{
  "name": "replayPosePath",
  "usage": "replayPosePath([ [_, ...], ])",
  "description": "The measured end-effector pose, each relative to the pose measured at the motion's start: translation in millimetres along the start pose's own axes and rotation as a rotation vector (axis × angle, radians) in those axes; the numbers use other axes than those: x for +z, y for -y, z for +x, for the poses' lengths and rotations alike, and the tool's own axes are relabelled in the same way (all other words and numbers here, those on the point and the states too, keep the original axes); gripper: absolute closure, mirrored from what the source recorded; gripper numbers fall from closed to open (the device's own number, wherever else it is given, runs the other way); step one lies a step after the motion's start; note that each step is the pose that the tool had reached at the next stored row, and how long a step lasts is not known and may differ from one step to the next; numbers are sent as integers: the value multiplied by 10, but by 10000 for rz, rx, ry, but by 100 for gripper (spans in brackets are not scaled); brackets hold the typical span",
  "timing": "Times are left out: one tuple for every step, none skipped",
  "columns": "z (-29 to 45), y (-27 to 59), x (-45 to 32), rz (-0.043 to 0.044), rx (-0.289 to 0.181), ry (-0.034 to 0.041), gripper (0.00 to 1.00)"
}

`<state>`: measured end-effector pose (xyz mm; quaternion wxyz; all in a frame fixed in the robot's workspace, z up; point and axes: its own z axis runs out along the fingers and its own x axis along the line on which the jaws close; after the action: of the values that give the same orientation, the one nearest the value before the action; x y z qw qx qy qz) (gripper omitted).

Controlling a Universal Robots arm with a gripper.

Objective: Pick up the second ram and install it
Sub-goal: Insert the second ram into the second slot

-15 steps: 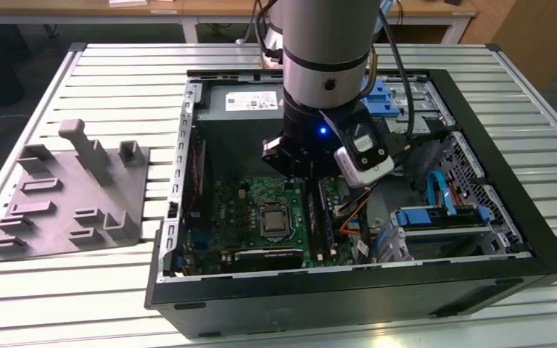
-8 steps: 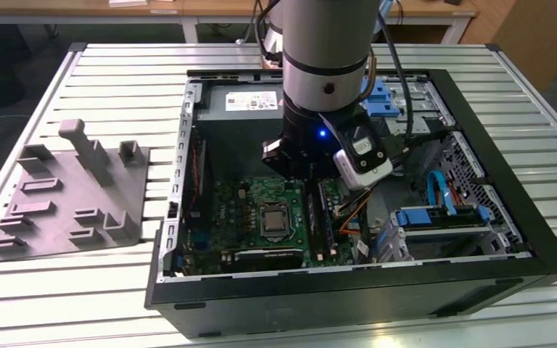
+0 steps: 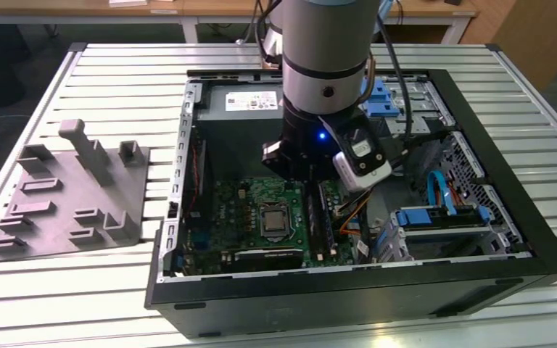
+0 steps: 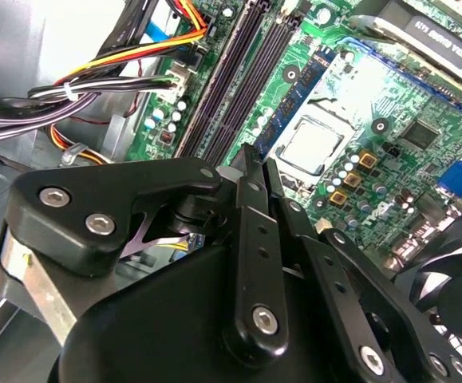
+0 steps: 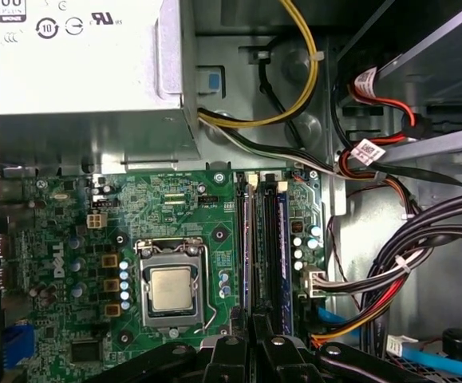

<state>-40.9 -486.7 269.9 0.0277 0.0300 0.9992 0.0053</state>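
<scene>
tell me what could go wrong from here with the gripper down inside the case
1. The gripper hangs right over the narrow memory slots; a slight tilt or offset could bring a push down on a slot's edge instead of into it.
2. The cable bundle lies close beside those slots and could snag the gripper.
3. The processor socket sits on the slots' other side; a sideways slip might strike it.

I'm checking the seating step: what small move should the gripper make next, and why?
Probably a short straight press down: the gripper, shut, hangs over the memory slots, with the second ram held in its fingers, not yet in a slot.
</scene>
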Motion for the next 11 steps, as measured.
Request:
replayPosePath([
  [0, 0, 5, 0, 0, 0, 86],
  [0, 0, 11, 0, 0, 0, 86],
  [1, 0, 16, 0, 0, 0, 86],
  [1, 0, 21, 1, 0, 0, 86],
  [1, 0, 26, 1, 0, 0, 86],
  [2, 0, 33, 1, 0, 0, 86],
  [2, 1, 42, 1, 0, 0, 86],
  [3, 1, 52, 1, 0, 0, 86],
  [3, 1, 62, 0, 0, 0, 86],
  [4, 1, 71, 0, -1, 0, 86],
  [4, 1, 80, 0, -1, 0, 86],
])
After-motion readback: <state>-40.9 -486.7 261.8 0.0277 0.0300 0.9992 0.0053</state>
